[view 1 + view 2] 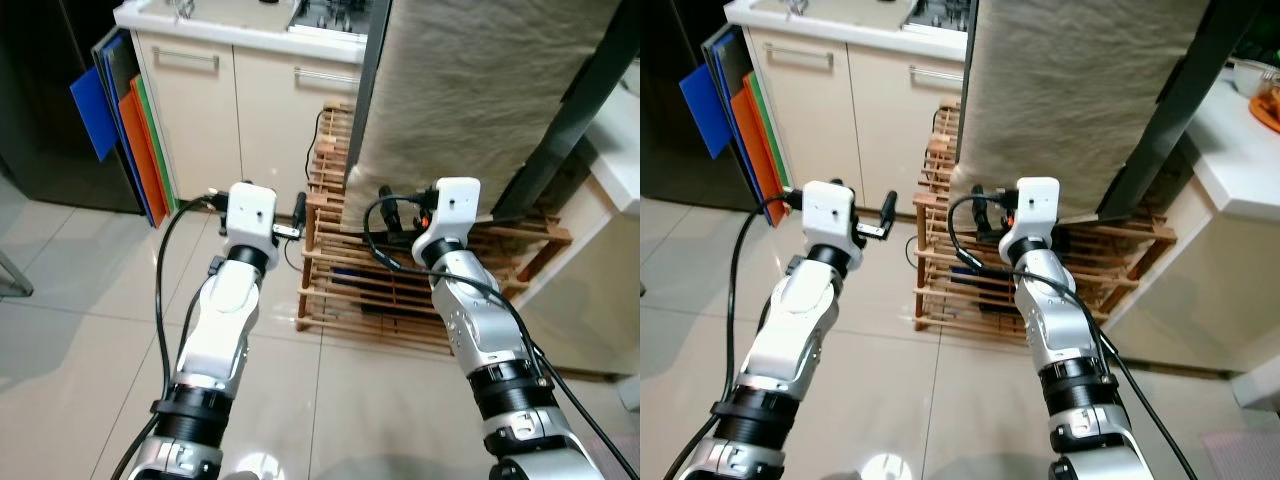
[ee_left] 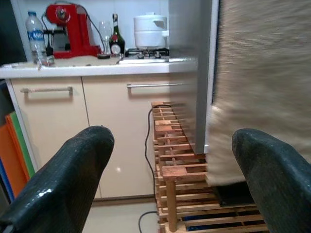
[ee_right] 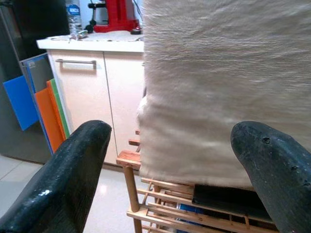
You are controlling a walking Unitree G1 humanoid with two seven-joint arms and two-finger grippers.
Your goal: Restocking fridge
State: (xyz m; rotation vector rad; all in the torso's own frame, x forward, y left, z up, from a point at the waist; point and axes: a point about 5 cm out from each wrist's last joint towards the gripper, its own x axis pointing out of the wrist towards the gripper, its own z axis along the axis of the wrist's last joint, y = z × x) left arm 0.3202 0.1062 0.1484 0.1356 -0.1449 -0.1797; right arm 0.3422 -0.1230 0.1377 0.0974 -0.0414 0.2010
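Observation:
Both arms are raised in front of me over the tiled floor. My left gripper (image 2: 170, 145) is open with nothing between its fingers (image 2: 73, 170), and it points at the cream cabinet (image 2: 102, 131) and a wooden slatted rack (image 2: 175, 160). My right gripper (image 3: 170, 141) is also open and empty, facing a beige woven cloth (image 3: 218, 82) that hangs over the rack (image 1: 400, 290). A dark tall appliance (image 1: 40, 90), possibly the fridge, stands at the far left. I see no goods for stocking in either gripper.
Blue, orange and green boards (image 1: 130, 130) lean between the dark appliance and the cabinet. The counter holds a water bottle (image 2: 36, 36), a red coffee machine (image 2: 68, 29) and a white pot (image 2: 149, 30). A white counter (image 1: 1240, 140) stands at the right. Open tiled floor (image 1: 80, 320) lies to my left.

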